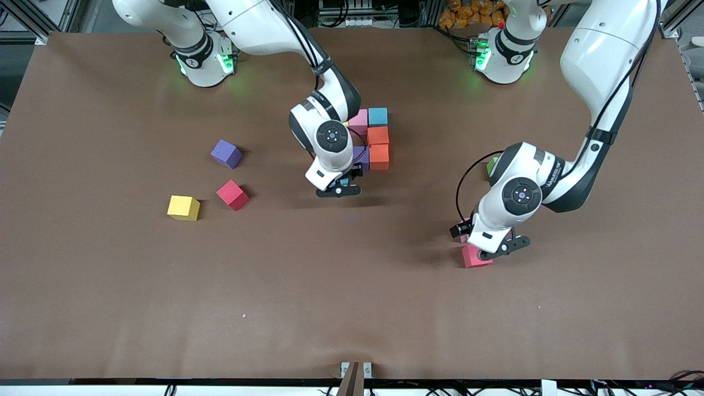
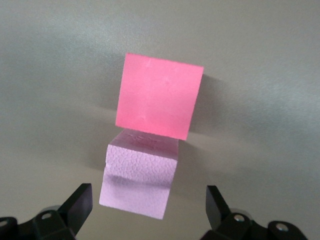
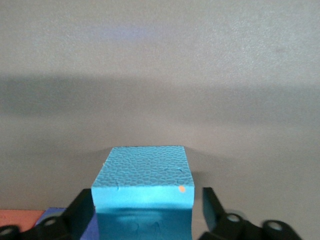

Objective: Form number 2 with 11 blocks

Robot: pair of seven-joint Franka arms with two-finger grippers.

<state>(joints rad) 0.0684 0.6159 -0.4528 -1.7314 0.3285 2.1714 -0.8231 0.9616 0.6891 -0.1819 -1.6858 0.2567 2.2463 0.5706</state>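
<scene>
The foam blocks gather mid-surface in a small cluster: a pale pink cube (image 1: 358, 119) and a light blue cube (image 1: 378, 116) side by side on the row farthest from the front camera, two orange cubes (image 1: 378, 136) (image 1: 379, 157) in a column nearer to it, and a purple cube (image 1: 362, 156) just beside the nearer orange one. The right claw (image 1: 339, 188) sits low at the cluster's near edge, its black fingers (image 3: 80, 212) spread, flanking another light blue cube (image 3: 142, 192) with a pebbled top and a tiny orange speck; a gap shows on one side only. Toward the right arm's end lie loose cubes: purple (image 1: 226, 153), red (image 1: 232, 194) and yellow (image 1: 183, 208), well apart from the cluster. Toward the left arm's end, the left claw (image 1: 501, 248) hangs spread over a pebbled pale pink cube (image 2: 139, 180) touching a smooth-faced deeper pink cube (image 2: 158, 95). A green cube (image 1: 492, 164) peeks out by the left arm. The brown surface (image 1: 352, 308) looks matte.
</scene>
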